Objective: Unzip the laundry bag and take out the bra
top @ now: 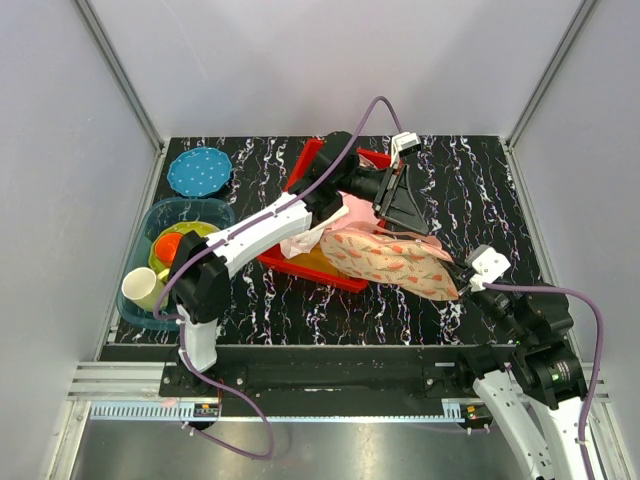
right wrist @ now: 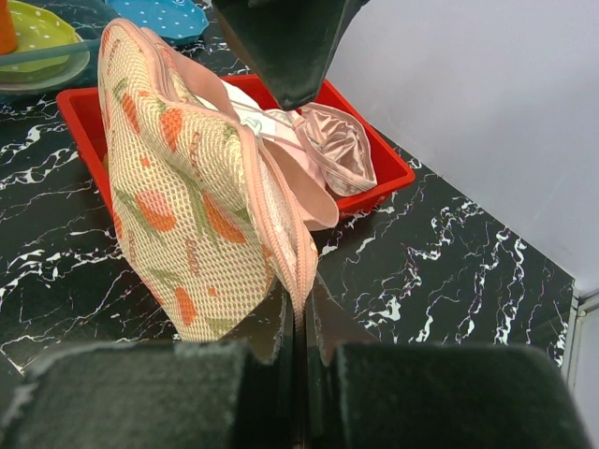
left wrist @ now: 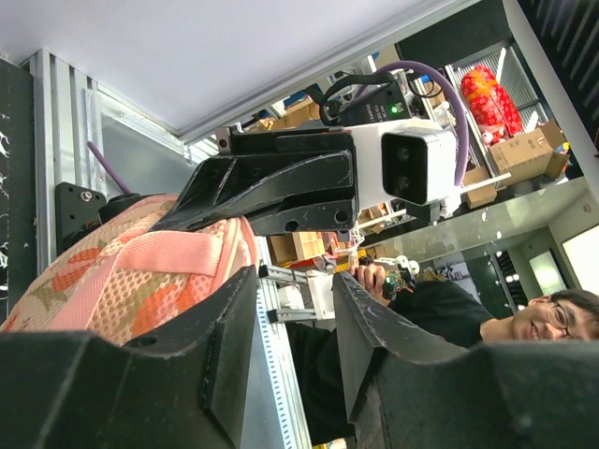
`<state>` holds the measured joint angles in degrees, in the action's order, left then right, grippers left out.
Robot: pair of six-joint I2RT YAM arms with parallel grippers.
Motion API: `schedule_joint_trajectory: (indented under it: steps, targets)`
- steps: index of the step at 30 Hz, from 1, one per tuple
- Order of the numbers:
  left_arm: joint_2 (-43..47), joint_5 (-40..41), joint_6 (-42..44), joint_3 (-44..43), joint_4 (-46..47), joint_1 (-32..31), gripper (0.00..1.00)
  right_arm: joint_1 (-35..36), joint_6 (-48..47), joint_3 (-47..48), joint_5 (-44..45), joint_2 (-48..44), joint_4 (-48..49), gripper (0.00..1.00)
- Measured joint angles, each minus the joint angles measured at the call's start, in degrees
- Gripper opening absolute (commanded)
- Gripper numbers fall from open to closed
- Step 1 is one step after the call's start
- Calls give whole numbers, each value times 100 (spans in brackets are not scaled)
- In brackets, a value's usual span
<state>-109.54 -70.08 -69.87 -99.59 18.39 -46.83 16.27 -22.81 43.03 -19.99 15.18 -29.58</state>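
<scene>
The laundry bag [top: 392, 260], peach mesh with an orange flower print and pink trim, is held up in the air, above the red bin [top: 300, 265] and the table. My right gripper [top: 463, 283] is shut on the pink zipper edge at its near end [right wrist: 299, 309]. The bag [right wrist: 187, 196] fills the left of the right wrist view. My left gripper [top: 404, 228] hangs open and empty just beside the bag's near end; its jaws [left wrist: 295, 281] stand apart with the bag [left wrist: 112, 281] beside them. The bra is not clearly in view; a smooth pink fold [right wrist: 314, 192] shows behind the bag.
The red bin [right wrist: 398, 178] holds a glossy pink item [right wrist: 342, 150] and a white garment [right wrist: 248, 108]. At the left stand a blue dotted plate [top: 199, 171] and a teal bin [top: 150, 225] with dishes and a cream cup [top: 142, 288].
</scene>
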Motion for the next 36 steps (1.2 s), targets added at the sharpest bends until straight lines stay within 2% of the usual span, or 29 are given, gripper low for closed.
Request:
schedule_joint_trajectory:
  steps: [3, 7, 8, 14, 19, 22, 25, 27, 33, 36]
  targets:
    - [0, -15, -151, 13, 201, -4, 34, 0, -2, 0, 0, 0, 0, 0]
    - [0, -22, -164, 87, 210, -11, 52, 0, -2, 0, 0, 0, 0, 0]
    - [0, -13, -101, 87, 107, -11, 54, 0, -2, 0, 0, 0, 0, 0]
    - [-57, 542, 1696, -649, -2583, -26, 54, 0, 0, 0, 2, 0, 0, 0]
    - [-55, 693, 2223, -629, -3324, -81, 51, 0, -4, -50, 39, 0, -2, 0]
    - [-28, 710, 2208, -350, -3228, -103, 46, 0, -11, -101, 46, 0, -33, 0]
    - [33, 682, 1860, 48, -2691, -79, 42, 0, -15, -151, 46, 0, -81, 0]
    - [37, 647, 1576, 190, -2315, -74, 35, 0, -15, -160, 50, 0, -114, 0]
    - [42, 560, 1110, 227, -1692, -81, 32, 0, -44, -160, 116, -7, -101, 0]
    - [44, 527, 986, 227, -1537, -87, 27, 0, -79, -160, 162, -13, -107, 0]
